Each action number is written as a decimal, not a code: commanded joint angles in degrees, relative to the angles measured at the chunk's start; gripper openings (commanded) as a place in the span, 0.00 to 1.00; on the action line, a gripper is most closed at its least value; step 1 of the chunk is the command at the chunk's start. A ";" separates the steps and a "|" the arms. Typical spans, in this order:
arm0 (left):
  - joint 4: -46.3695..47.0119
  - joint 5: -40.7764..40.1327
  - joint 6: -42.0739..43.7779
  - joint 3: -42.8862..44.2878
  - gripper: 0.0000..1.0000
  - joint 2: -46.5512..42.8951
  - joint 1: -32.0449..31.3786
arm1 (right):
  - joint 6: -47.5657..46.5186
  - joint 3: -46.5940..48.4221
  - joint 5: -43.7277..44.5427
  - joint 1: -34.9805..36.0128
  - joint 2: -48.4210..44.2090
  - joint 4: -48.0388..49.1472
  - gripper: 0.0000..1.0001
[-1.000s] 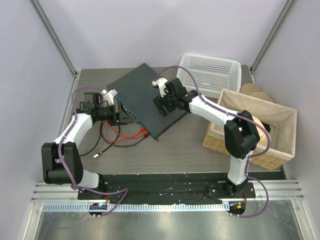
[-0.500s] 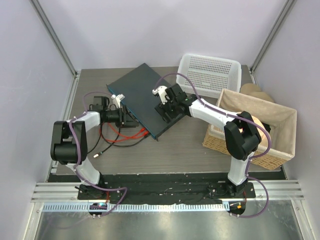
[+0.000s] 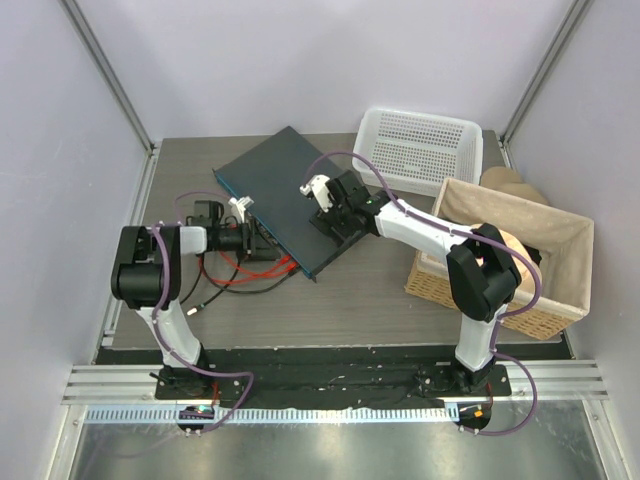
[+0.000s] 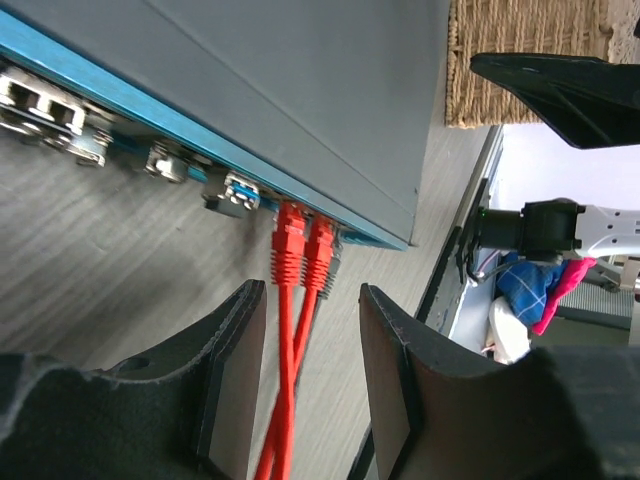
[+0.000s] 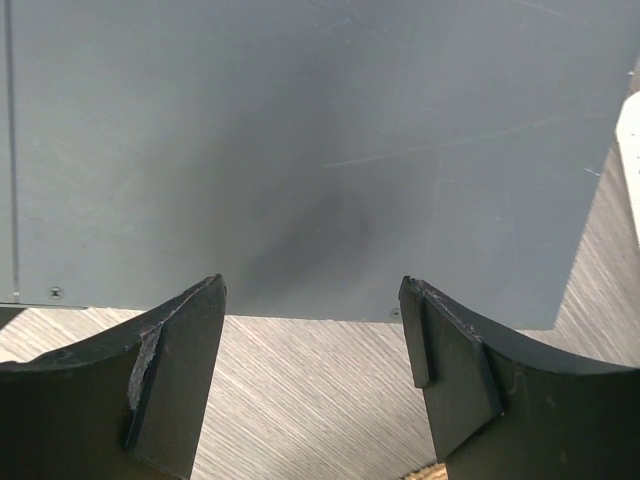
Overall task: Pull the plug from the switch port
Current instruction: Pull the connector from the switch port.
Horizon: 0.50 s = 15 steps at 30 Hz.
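The switch (image 3: 285,190) is a flat dark slate-grey box lying askew on the table, its bluish socket edge (image 4: 150,120) towards the left arm. Two red plugs (image 4: 303,248) sit side by side in sockets near the edge's right end. Their red cables run down between the fingers (image 4: 235,370) of my left gripper (image 4: 310,295), which is open and touches neither cable. In the top view the left gripper (image 3: 252,238) sits just off that edge. My right gripper (image 5: 312,290) is open and empty over the switch's top (image 5: 300,150), near its edge.
A white perforated basket (image 3: 420,148) stands behind the switch. A wicker basket (image 3: 510,260) holding cloth things stands at the right. Red cables (image 3: 265,272) and a black cable (image 3: 215,290) loop on the table in front of the switch.
The left arm has folded in and brought its gripper right, up to the switch's socket edge, with its jaws narrower. The right gripper has shifted slightly over the switch.
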 commanded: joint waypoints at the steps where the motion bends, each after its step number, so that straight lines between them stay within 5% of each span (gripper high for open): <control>1: 9.78 1.99 -5.11 -1.13 0.46 0.88 -0.54 | -1.86 0.97 2.08 0.94 -0.13 0.10 0.78; 8: 25.67 -2.40 -16.98 -7.19 0.47 1.49 -1.42 | -3.09 1.84 3.66 2.26 0.48 0.01 0.78; 15: 30.17 -3.72 -20.93 -7.89 0.49 4.13 -2.65 | -3.62 2.02 4.27 3.58 1.01 -0.61 0.78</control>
